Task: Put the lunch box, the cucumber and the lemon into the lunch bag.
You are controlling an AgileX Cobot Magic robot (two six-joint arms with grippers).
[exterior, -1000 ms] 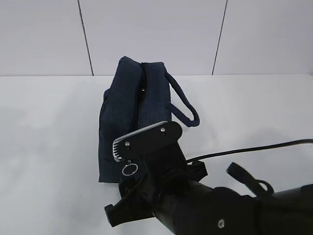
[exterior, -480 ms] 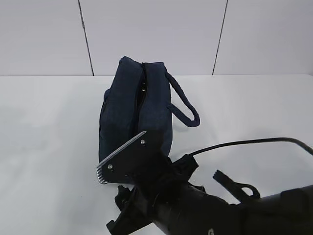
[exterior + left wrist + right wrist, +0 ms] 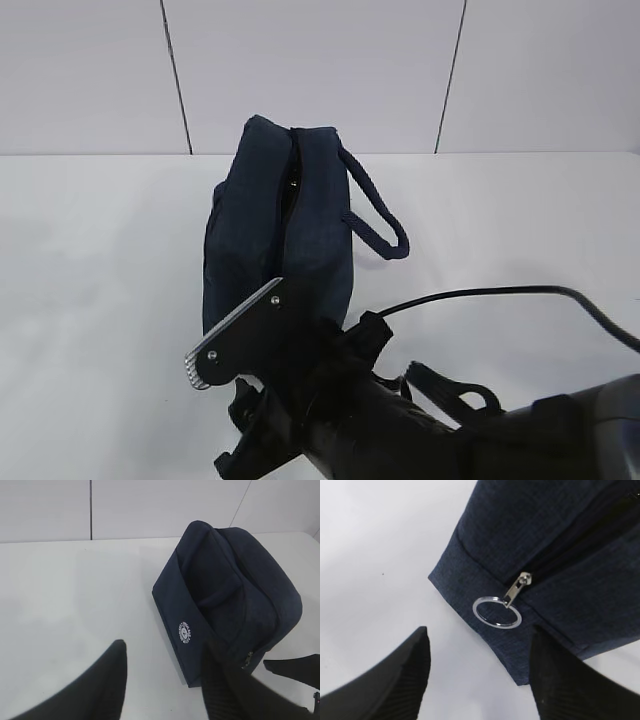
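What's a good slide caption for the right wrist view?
Open right gripper hovering near the silver zipper ring on the navy lunch bag.

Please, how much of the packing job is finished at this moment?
Done: nothing visible; no lunch box, cucumber or lemon appears in any view. In hand: the right tool is open, empty, near the zipper ring of the lunch bag. Left: open the bag wider, load three items.
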